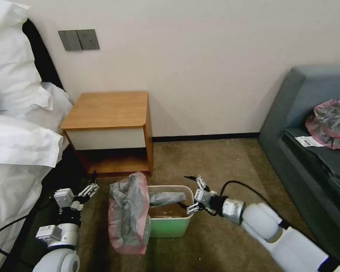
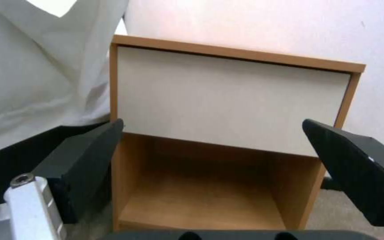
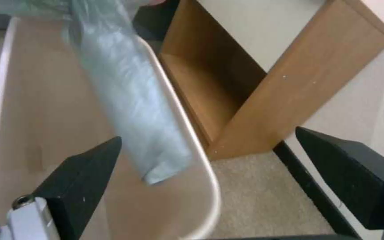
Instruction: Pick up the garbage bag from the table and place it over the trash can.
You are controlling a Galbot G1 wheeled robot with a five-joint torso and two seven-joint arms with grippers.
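The garbage bag [image 1: 128,211] hangs wrinkled over the left side of the green trash can [image 1: 170,226] on the carpet. A grey strip of the bag [image 3: 130,100] reaches across the rim into the can's beige inside [image 3: 45,110]. My right gripper [image 1: 183,190] is open at the can's right rim, with the end of that strip between its fingers [image 3: 81,173] but not clamped. My left gripper [image 1: 91,187] is open, left of the bag and apart from it, facing the table [image 2: 227,100]. The table [image 1: 105,109] stands against the wall behind the can, its top bare.
A bed with white linen [image 1: 15,143] lies close on the left. A grey sofa [image 1: 309,158] on the right carries a second grey-and-pink plastic bag [image 1: 334,122] and a paper label [image 1: 309,141]. Open carpet [image 1: 223,162] lies between the can and the sofa.
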